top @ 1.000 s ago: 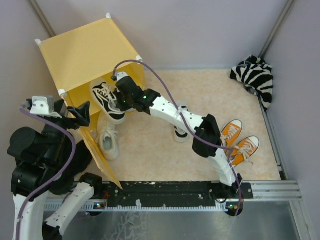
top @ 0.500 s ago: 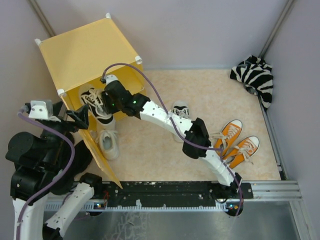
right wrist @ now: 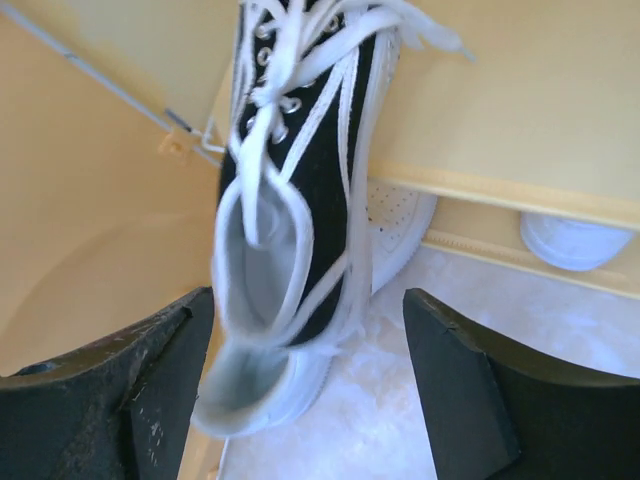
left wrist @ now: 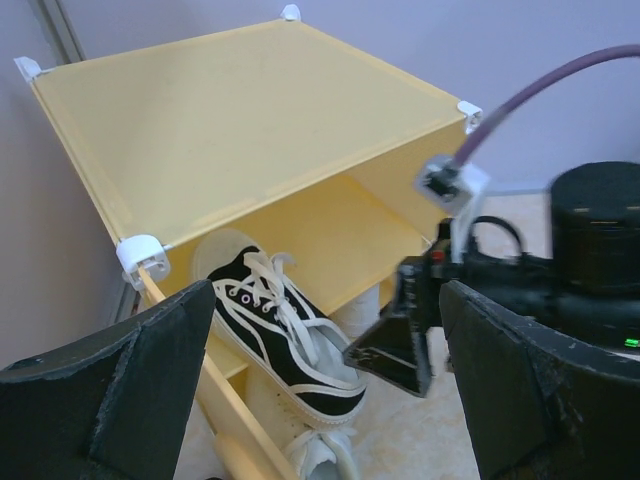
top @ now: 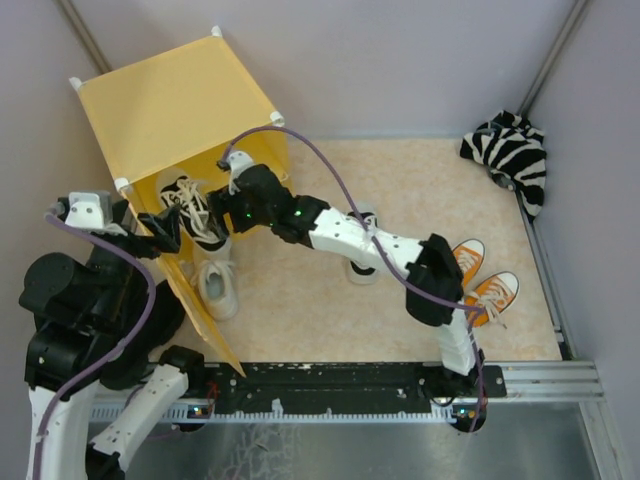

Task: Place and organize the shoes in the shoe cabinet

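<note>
Black canvas sneaker (left wrist: 285, 335) — white laces, white sole — lies on the shelf of the smooth yellow cabinet (left wrist: 250, 130), heel overhanging. Right gripper (right wrist: 305, 390) spread just behind it; left gripper (left wrist: 325, 420) spread. White sneakers (top: 215, 280) sit below.

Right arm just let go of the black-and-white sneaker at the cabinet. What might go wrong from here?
1. The black-and-white sneaker sits on the inner shelf with its heel past the front edge; it may tip out onto the white sneakers below.
2. Its loose laces hang near the open right gripper; withdrawing could snag them.
3. The left gripper is open near the cabinet door, which could swing.
</note>
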Controlling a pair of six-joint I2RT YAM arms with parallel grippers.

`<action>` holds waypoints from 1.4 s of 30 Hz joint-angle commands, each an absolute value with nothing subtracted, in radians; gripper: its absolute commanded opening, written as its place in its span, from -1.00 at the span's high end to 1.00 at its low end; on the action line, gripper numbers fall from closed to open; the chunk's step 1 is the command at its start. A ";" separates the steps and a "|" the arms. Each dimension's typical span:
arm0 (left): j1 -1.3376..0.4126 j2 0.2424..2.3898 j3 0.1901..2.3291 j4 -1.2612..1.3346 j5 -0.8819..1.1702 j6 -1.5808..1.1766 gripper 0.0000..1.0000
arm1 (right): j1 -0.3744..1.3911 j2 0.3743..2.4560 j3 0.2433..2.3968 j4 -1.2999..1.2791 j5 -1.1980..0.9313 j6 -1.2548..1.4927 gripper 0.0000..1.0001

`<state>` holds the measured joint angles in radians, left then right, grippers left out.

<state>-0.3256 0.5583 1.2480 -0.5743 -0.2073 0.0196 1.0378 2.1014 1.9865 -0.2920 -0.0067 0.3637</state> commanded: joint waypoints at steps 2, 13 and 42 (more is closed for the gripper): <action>-0.328 0.605 1.244 -0.539 -0.254 0.024 -0.99 | 1.033 1.745 1.694 0.035 0.034 0.319 -0.53; -0.328 0.664 1.229 -0.487 -0.338 0.059 -0.99 | 0.825 1.762 1.270 0.589 -0.558 0.835 -0.45; -0.328 0.597 1.173 -0.477 -0.468 0.061 -0.99 | 0.854 2.229 1.380 1.267 -0.722 1.519 -0.51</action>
